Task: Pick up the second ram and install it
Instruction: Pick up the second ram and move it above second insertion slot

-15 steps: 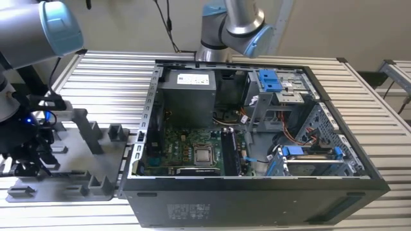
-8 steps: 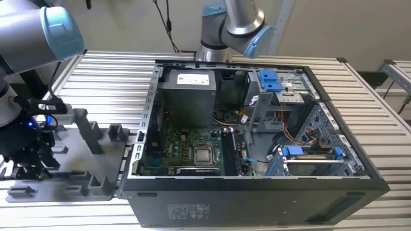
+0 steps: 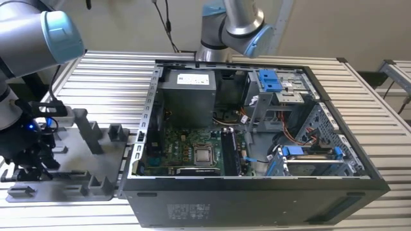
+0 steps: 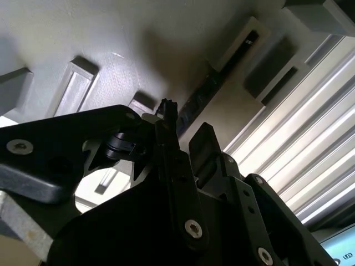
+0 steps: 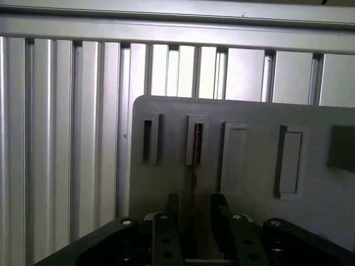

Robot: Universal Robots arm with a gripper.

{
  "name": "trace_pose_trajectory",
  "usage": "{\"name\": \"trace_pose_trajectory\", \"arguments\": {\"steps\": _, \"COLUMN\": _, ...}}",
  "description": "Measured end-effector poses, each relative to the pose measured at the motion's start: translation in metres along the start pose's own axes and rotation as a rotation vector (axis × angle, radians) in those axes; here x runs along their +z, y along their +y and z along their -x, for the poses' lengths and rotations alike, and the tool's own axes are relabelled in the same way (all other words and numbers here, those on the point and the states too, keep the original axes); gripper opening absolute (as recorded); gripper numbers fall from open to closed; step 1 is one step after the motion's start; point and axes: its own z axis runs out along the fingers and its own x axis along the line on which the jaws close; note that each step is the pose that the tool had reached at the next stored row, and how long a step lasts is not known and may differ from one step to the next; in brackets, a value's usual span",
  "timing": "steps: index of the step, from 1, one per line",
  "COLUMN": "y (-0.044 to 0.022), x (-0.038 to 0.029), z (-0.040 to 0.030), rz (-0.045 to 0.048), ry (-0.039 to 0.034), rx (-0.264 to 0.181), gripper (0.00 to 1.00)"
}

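Observation:
The second ram (image 5: 196,149) stands on edge in a slot of the grey holder plate (image 5: 249,116), seen as a thin dark strip. In the second wrist view the ram (image 4: 222,69) runs as a dark bar from its slot down to the fingers. My gripper (image 5: 194,204) straddles it, one black finger (image 5: 166,227) on each side with a small gap to the stick, so it is open around the ram. In the exterior view my gripper (image 3: 27,168) hangs low over the holder plate (image 3: 74,166) at the exterior view's left.
The open computer case (image 3: 257,192) sits in the middle, with the motherboard (image 3: 186,149) and processor (image 3: 204,155) on its floor. Grey holder blocks (image 3: 86,130) rise from the plate. A second arm (image 3: 234,24) stands behind the case. The table (image 3: 109,72) is ribbed aluminium.

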Motion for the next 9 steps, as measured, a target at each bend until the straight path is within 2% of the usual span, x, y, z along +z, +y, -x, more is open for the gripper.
{"name": "trace_pose_trajectory", "arguments": {"steps": 9, "y": 0.0006, "x": 0.0038, "z": 0.0001, "rz": -0.0012, "ry": 0.0002, "rx": 0.000, "gripper": 0.38}}
